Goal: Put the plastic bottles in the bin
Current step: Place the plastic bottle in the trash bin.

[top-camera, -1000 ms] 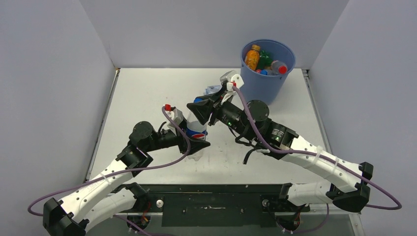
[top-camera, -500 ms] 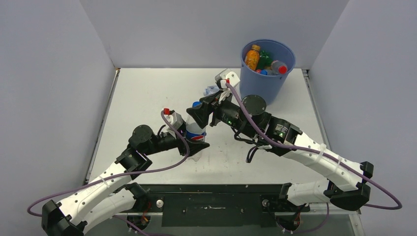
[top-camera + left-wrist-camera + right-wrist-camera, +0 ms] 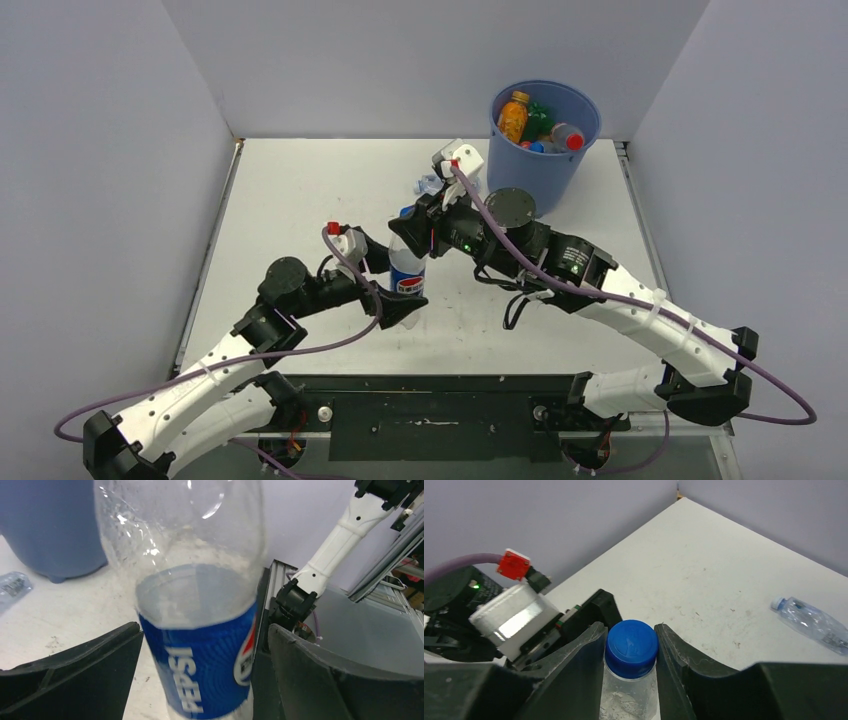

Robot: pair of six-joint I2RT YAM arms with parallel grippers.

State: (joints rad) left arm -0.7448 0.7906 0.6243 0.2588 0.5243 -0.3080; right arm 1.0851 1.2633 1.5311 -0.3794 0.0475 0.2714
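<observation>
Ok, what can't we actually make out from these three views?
Clear plastic Pepsi bottle with blue label: base cut off by the left wrist view's bottom edge, hidden by the left gripper from above.
Round blue plastic bin: top view, bottles under the top layer hidden by those above.
Small crumpled clear bottle on the table: label too small to read in any view.

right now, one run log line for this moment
left gripper: open, flanking pepsi bottle | right gripper: shut on its blue cap | bin: bottles inside | clear bottle: lying on table
</observation>
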